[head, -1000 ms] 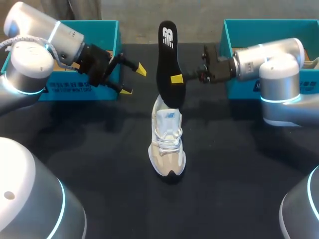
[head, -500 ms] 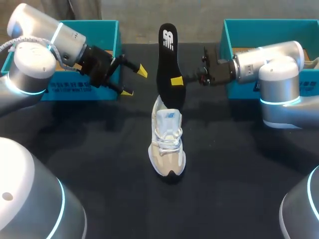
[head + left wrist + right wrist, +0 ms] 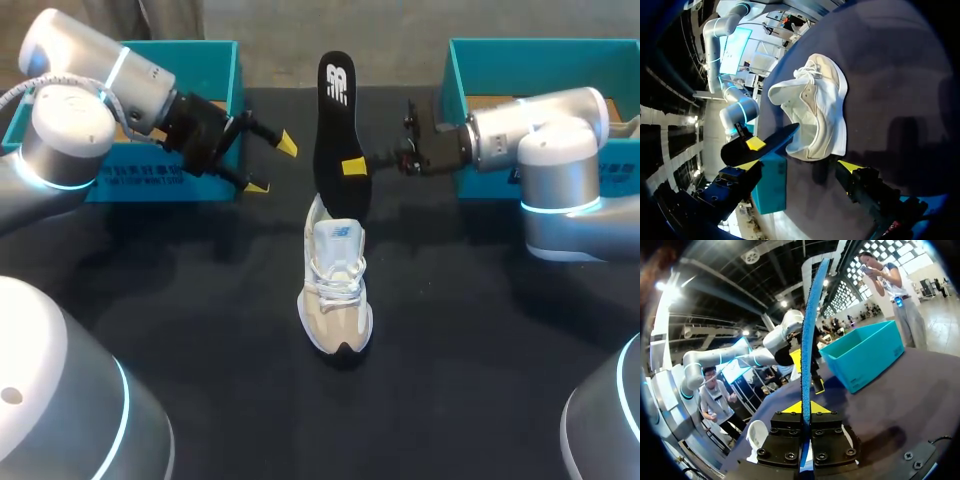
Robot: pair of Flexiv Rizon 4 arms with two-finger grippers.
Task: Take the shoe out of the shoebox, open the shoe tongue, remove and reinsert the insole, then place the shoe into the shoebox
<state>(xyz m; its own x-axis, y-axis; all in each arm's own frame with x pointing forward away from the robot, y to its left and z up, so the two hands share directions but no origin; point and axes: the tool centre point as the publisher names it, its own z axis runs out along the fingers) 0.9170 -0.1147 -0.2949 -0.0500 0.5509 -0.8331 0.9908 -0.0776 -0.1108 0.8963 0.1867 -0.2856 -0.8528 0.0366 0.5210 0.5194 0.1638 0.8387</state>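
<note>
shoe [image 3: 336,290]: was cream cloth with matt, suede-like panels
insole [image 3: 335,125]: looked matt black, foam-like
surface [image 3: 180,320]: was dark matt cloth

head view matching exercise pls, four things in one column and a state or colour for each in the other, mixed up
1 insole
2 shoe
3 left gripper
4 right gripper

a open, empty
b shut on the insole
c white and beige, on the table
d black, gripped upright

Pairs: 1-d, 2-c, 3-a, 4-b
</note>
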